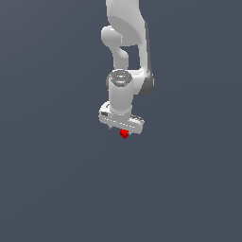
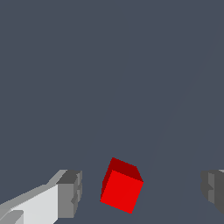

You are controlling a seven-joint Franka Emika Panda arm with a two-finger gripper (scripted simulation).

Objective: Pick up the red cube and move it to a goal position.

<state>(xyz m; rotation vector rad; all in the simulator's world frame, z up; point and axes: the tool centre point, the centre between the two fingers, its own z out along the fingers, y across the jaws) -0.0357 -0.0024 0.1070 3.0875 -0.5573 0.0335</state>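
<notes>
The red cube (image 1: 124,134) is a tiny bright red block on the dark grey floor, just under the white gripper (image 1: 124,130). In the wrist view the red cube (image 2: 121,186) lies between the two grey fingertips (image 2: 70,194), nearer to one of them than to the other. The jaws stand wide apart and do not touch the cube. The gripper (image 2: 142,192) is open and holds nothing. In the exterior view the hand hides the fingers and part of the cube.
The white arm (image 1: 125,47) rises straight above the hand toward the top of the exterior view. A flat dark grey floor (image 1: 56,179) lies all around.
</notes>
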